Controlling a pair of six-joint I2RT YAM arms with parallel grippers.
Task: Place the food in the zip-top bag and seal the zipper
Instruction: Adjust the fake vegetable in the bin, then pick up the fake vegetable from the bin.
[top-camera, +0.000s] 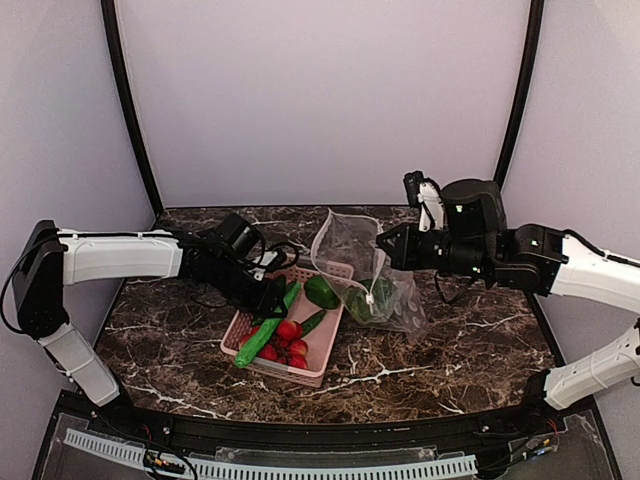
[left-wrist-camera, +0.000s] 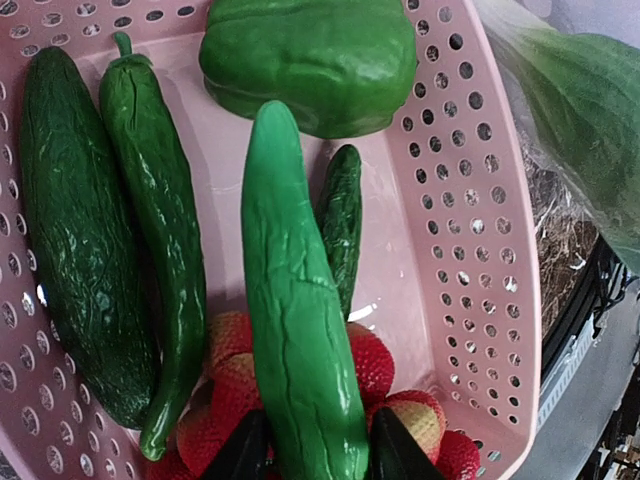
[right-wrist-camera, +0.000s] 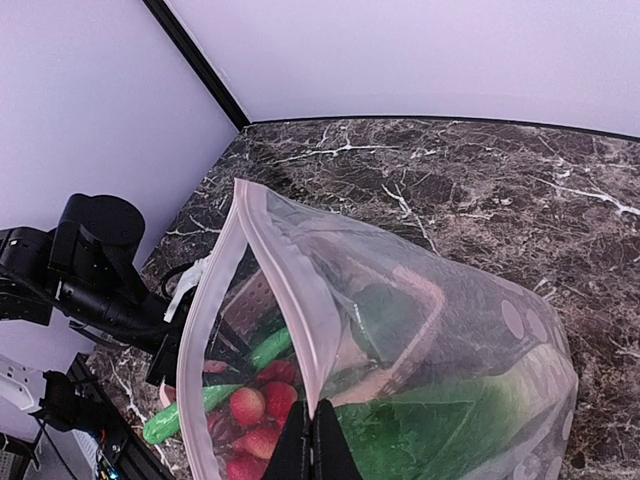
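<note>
Status: partway. My right claw (right-wrist-camera: 318, 445) is pinched shut on the zipper (right-wrist-camera: 290, 300), holding up one lip of the zip-top bag (right-wrist-camera: 470, 330) w/ the mouth gaping toward my other arm. Below that claw, inside the bag, there's a leafy green piece (right-wrist-camera: 440, 430) already, so some food's in. Zipper not sealed.

My left claw (left-wrist-camera: 312, 455) grips the light green cucumber (left-wrist-camera: 295, 300) near one end, fingers against both sides, down in the pink basket (left-wrist-camera: 470, 200).

Left to bag, as I judge it:
- green pepper (left-wrist-camera: 310, 60), ahead of the left claw, past the cucumber tip
- small dark cucumber (left-wrist-camera: 343, 215), just right of the held one
- slim green pod (left-wrist-camera: 160, 230) & big dark cucumber (left-wrist-camera: 75, 230), off to the left

Then seal.

In the way: round red fruits lie right under the held cucumber and could get dragged. The basket wall stands btwn the left claw and the bag. Only one lip is held, so the mouth may sag onto the counter (right-wrist-camera: 450, 180).
</note>
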